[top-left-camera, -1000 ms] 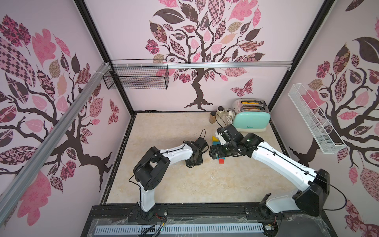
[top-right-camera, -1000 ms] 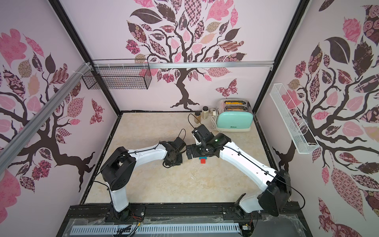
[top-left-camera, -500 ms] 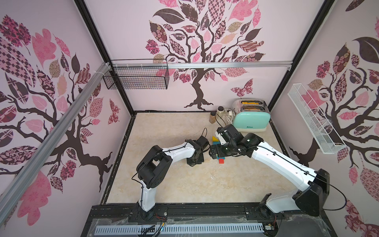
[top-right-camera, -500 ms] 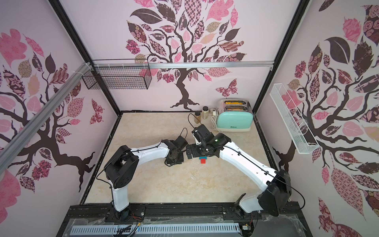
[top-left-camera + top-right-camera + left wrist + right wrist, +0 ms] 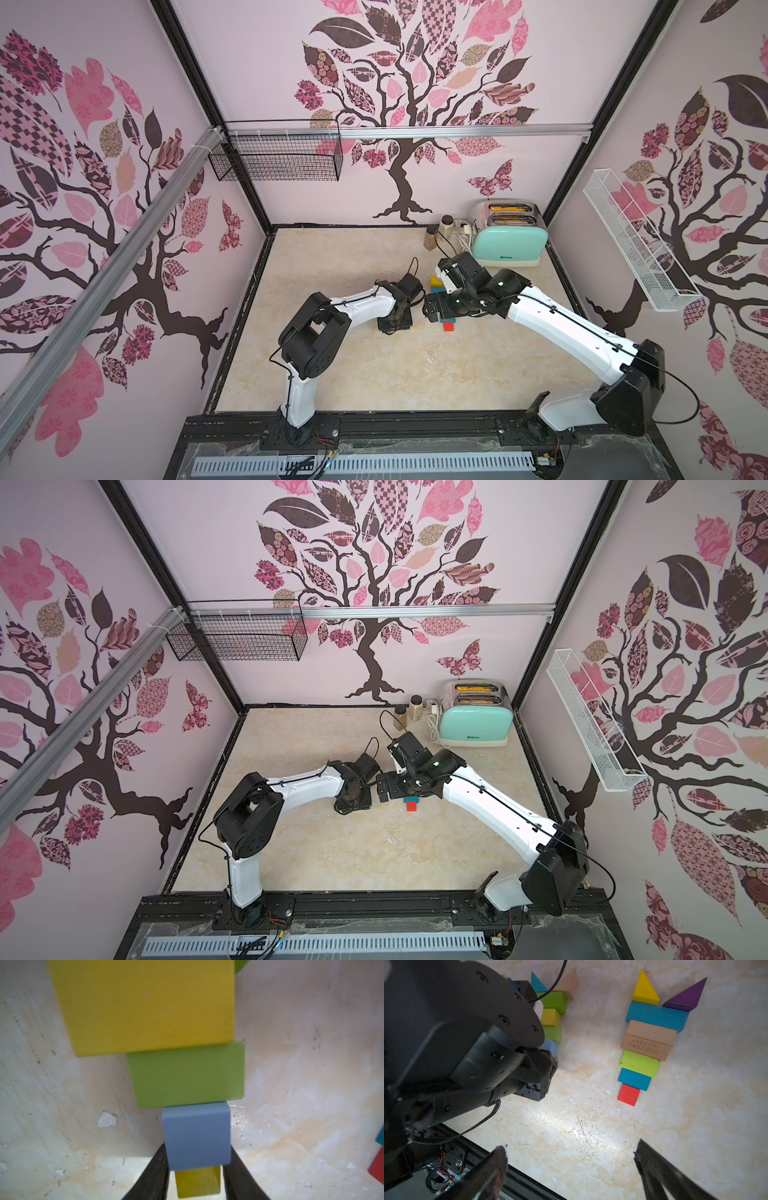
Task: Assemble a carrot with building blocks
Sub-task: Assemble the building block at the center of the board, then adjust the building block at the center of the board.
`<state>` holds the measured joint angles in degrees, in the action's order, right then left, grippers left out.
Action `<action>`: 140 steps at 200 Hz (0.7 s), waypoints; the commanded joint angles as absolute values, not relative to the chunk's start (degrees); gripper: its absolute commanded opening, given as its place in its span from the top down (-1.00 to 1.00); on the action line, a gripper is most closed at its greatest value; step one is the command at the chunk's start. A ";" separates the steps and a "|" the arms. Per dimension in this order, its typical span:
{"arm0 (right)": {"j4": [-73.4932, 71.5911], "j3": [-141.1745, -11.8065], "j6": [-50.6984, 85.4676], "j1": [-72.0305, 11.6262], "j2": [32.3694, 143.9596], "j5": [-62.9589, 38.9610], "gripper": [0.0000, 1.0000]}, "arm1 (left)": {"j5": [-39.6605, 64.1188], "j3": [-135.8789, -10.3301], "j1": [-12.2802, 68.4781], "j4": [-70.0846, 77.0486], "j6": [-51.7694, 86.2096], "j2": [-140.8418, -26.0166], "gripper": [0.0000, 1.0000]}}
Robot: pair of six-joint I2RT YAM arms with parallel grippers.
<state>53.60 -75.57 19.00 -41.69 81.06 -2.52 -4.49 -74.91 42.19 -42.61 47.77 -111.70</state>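
Lying flat around the middle of the worktop, the building blocks form two carrot-shaped rows, near each other but apart. The larger, finished carrot runs from a yellow wedge and a purple wedge through a long teal bar, two tan bars, a green bar and a short teal block to a red cube at the tip. The second carrot is narrower and half hidden under the left arm's wrist in the right wrist view: teal and tan wedges, then green, yellow, green and blue steps. Its blue block has a small yellow cube touching its end. The left hand straddles that cube, jaws parted a little; a sliver of worktop shows on each side of the cube, so it looks let go rather than pinched (blur leaves some doubt). The right hand hangs wide open and empty over bare worktop near the red cube.

No loose block shows anywhere, so the build looks all but done; what seems left is for the left hand to back off without nudging the tip.

A mint toaster fills the far right corner, two spice jars beside it, well apart from the rows. Both arms crowd over the blocks in both top views, and the hands sit near each other, which looks the likeliest hindrance.
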 commanded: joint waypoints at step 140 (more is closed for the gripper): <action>53.15 -86.76 16.83 -40.46 88.16 -2.89 -0.92 | -2.58 -68.81 30.83 -42.75 47.25 -92.20 -0.11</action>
